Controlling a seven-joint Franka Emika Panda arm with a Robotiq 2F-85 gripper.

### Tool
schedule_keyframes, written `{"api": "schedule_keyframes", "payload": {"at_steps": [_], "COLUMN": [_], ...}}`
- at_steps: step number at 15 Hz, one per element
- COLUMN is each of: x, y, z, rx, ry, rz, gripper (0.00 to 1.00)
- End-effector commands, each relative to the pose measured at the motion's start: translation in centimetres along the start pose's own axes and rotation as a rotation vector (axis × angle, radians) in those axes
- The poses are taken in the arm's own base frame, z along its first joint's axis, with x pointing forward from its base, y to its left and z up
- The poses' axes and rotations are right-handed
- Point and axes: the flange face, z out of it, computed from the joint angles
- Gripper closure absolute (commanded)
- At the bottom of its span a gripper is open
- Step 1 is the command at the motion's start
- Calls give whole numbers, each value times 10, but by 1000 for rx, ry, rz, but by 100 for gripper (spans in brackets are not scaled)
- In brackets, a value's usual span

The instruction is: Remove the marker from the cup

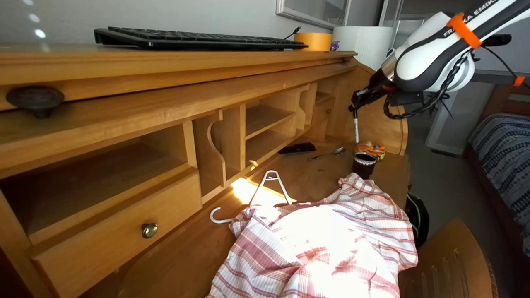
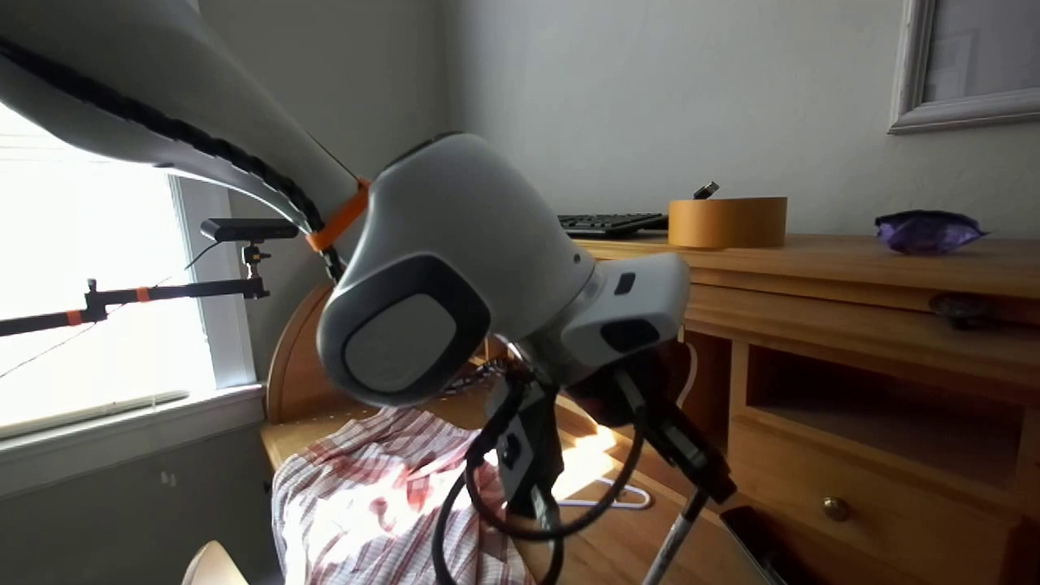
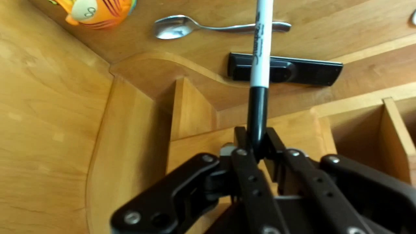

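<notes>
Holds marker [image 3: 261, 48] by blk. end w/ jaws closed on it, w/ white end down, outside pale-rimmed cup [image 1: 363, 167] on worktop [image 1: 319, 185]. Can't make out contents, if any, of cup's dk. interior.

A black keyboard [image 1: 198, 40], a squat orange cylinder [image 2: 727, 223] and a crumpled purple pouch [image 2: 928, 231] sit atop a wooden roll-top desk [image 1: 165, 108]. On its work surface [image 1: 314, 181] a metal spoon [image 3: 175, 27] lies between a striped orange toy [image 3: 105, 13] and a black oblong object [image 3: 308, 72]. Parts of a white hanger [image 1: 223, 221] show at the edge of a red-and-white plaid cloth [image 1: 319, 244]. Near it stands a wooden chair [image 1: 453, 236]; farther off, a blue-covered bed [image 1: 503, 151].
</notes>
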Motion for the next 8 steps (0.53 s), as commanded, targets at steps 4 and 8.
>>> {"api": "schedule_keyframes", "payload": {"at_steps": [4, 8], "x": [-11, -45], "y": [-50, -52], "z": [-46, -44], "rx": [247, 315], "ry": [-201, -376], "rz": [-166, -304], "gripper": [96, 96]}}
